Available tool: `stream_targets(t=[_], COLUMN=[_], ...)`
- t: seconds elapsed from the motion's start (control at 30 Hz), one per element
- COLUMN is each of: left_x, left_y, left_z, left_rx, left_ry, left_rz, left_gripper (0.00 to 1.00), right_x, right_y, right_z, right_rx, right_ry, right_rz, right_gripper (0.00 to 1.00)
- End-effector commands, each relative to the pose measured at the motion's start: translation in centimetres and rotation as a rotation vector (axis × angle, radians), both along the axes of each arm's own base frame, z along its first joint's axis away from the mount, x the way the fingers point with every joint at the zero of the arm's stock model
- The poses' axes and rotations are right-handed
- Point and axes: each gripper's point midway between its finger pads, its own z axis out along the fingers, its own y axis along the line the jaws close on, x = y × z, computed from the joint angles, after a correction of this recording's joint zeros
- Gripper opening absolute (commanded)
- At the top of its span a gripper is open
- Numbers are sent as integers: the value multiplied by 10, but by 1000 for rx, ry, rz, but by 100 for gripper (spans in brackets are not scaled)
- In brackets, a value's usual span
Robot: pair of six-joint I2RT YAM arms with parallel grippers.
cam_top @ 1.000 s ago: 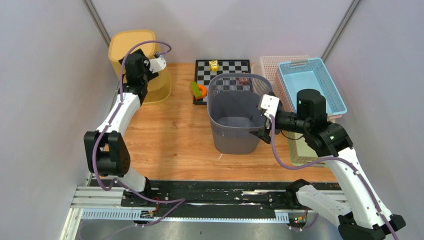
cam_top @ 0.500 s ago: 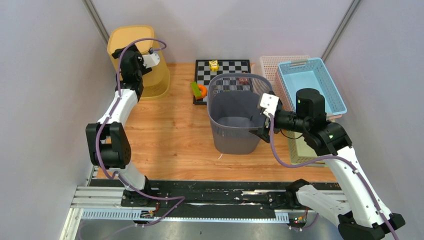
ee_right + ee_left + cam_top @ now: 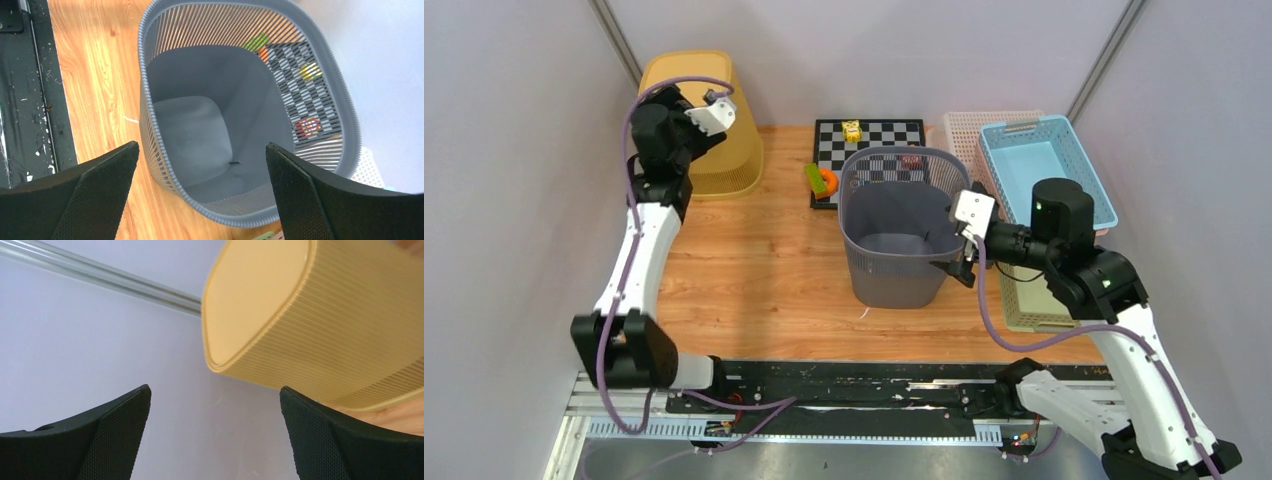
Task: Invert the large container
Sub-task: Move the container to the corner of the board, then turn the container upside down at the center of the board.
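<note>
A yellow ribbed container (image 3: 724, 155) stands at the back left with its closed base up and its rim on the table; it fills the upper right of the left wrist view (image 3: 320, 315). My left gripper (image 3: 692, 138) is open and empty, just left of it and apart from it (image 3: 215, 395). A grey slatted basket (image 3: 894, 265) stands upright and empty mid-table. My right gripper (image 3: 956, 245) is open and empty at its right rim; in the right wrist view the gripper (image 3: 202, 145) looks into the basket (image 3: 190, 125).
A checkerboard (image 3: 879, 140) lies behind the grey basket with a small yellow toy (image 3: 852, 130) on it and a green-and-orange piece (image 3: 821, 180) at its left edge. A blue basket (image 3: 1049, 165), a pale mesh basket (image 3: 984, 125) and a green tray (image 3: 1024, 300) stand at the right.
My left arm has pulled back and up to the left, away from the yellow container, which now stands with its base up. My right gripper has shifted slightly right.
</note>
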Motion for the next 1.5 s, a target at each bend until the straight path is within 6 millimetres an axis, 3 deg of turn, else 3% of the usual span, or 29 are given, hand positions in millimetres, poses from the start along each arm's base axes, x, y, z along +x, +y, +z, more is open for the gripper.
stream_targets(t=[0.0,0.1,0.27,0.37,0.53,0.7,0.93,1.13,1.47], left_x=[-51,-84,-142,-167,-194,-202,-205,-206,-207], left_y=[-48,-75,-120,-133,-140,-145,-147,-148,-150], left_z=[17,13,-13,-34,-71,-89,-100,-107,-108], left_rx=[-210,-327,-575,-704,-801,-873,-886,-889,-890], left_ry=[11,64,181,225,304,291,314,332,334], left_rz=[-206,-299,-437,-455,-432,-429,-431,-432,-447], left_gripper=[100,100,100,100,100,100,100,100,100], right_x=[-18,-24,-29,-28,-21,-23,-38,-38,-35], right_y=[-15,-23,-34,-32,-21,-4,20,37,51], right_z=[16,15,-5,-17,-15,-22,-53,-62,-61], right_rx=[-33,-74,-160,-187,-185,-222,-363,-429,-463], right_ry=[-78,-112,-96,-27,28,116,168,245,386], right_rz=[13,10,13,22,44,108,195,208,187], right_gripper=[99,98,98,97,96,93,86,64,40])
